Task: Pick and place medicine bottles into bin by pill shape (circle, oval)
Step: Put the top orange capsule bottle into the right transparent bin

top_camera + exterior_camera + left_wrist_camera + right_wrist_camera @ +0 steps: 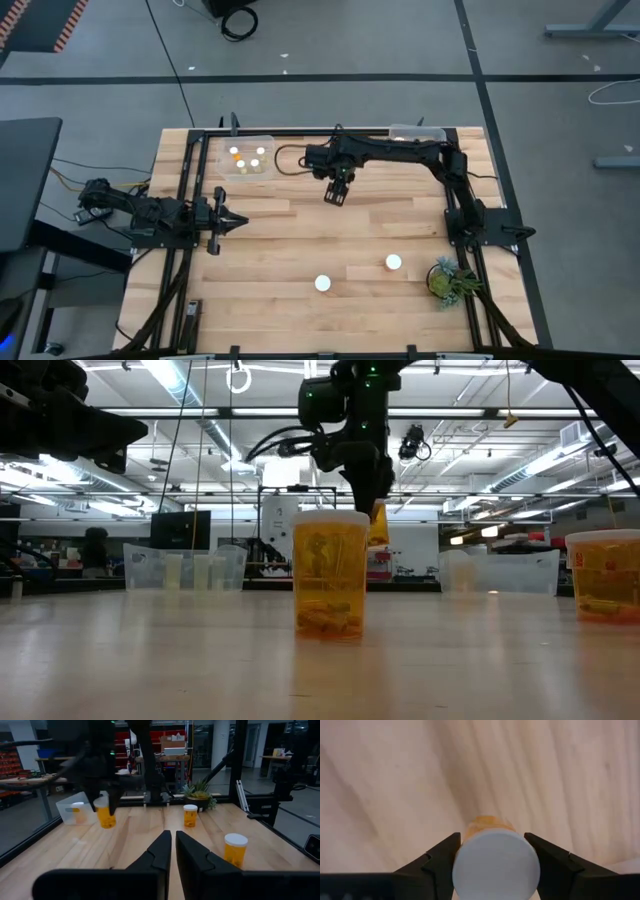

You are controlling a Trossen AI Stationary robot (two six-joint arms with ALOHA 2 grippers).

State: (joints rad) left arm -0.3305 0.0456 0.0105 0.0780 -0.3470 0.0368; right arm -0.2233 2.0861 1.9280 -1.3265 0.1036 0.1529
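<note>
We are finding no text, label, brand, number or sign that can be read in any view. The small orange-amber cylindrical bottles with white caps (329, 575) are showing no legible print, and the boxes and shelves in the room behind the table are sitting too far off for us to make out any lettering.

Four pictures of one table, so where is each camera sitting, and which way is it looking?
High view: above the table, facing straight down; shows both arms, the left gripper waiting.
Low view: at tabletop height, facing across; a bottle up close, an arm behind.
Left wrist view: on the left arm, facing past its closed fingers toward the plant.
Right wrist view: on the right arm, facing down; right gripper clamps a carried bottle.
Shared: the carried bottle also shows in the left wrist view.
</note>
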